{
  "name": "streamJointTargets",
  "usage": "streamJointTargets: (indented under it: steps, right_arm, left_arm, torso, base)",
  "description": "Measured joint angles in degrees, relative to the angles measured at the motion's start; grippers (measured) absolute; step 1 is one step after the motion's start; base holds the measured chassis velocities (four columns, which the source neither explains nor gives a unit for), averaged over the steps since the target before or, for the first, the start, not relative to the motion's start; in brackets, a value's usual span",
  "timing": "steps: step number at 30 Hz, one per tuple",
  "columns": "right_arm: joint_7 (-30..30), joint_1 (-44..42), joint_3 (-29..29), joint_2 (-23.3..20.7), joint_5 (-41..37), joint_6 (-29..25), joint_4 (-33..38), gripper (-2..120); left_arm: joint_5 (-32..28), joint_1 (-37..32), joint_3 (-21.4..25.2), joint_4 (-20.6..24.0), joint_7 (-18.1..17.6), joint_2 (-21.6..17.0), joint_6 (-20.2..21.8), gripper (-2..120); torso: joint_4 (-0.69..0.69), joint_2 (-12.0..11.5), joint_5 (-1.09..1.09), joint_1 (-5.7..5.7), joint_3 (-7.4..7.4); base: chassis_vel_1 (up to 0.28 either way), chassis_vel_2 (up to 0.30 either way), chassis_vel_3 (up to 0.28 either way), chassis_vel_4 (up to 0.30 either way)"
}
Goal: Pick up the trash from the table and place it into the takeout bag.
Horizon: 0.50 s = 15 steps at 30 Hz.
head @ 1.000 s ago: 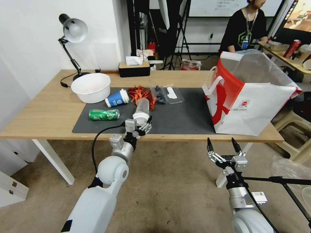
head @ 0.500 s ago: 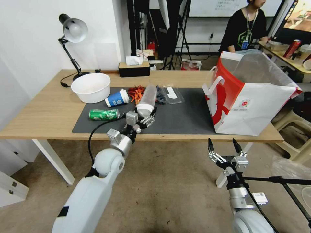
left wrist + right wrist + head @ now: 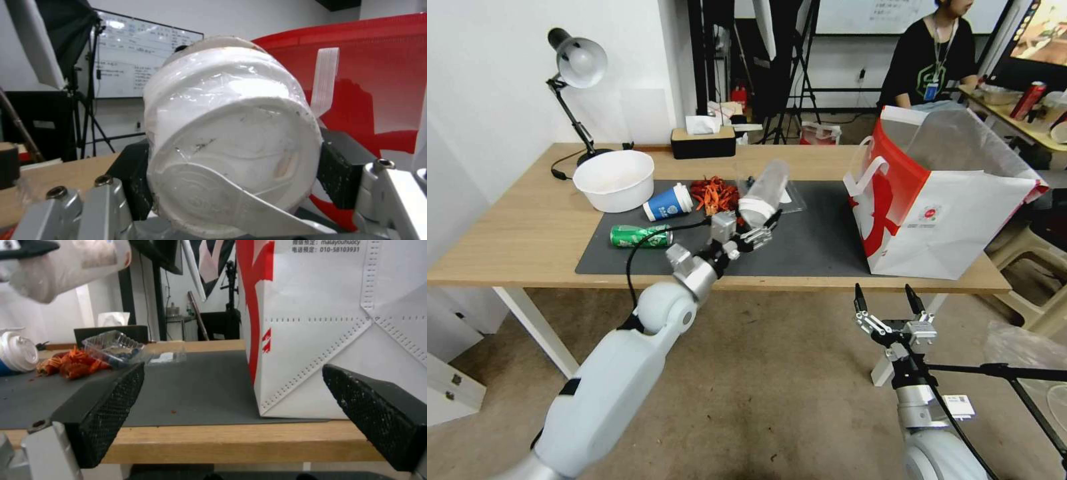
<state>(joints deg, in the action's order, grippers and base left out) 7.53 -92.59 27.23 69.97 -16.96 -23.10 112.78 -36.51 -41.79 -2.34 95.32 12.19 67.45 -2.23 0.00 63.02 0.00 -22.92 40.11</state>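
Clear plastic cup (image 3: 231, 140) squeezed in left pincer (image 3: 752, 230).

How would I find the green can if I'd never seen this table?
Look at the dark grey mat on the long wooden table. Near its corner farthest from the big takeout bag lies the green can, below the blue paper cup. It's the only green thing.

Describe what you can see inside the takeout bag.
The takeout bag stands open on the table, showing its silvery foil lining. Its front wall hides the bottom, so any contents cannot be seen. The left gripper holds a clear cup outside it.
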Motion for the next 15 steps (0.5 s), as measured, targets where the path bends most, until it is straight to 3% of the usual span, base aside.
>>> streamJointTargets:
  steps: [15]
  right_arm:
    - [0.0,0.7,0.5,1.0,0.2,-0.3,-1.1,99]
  left_arm:
    - [-8.2,20.4,-13.2,-8.1,-1.8,1.7,0.4,69]
  torso:
    - [0.00,0.0,0.01,-0.01,0.00]
  base:
    - [0.000,0.000,0.000,0.000]
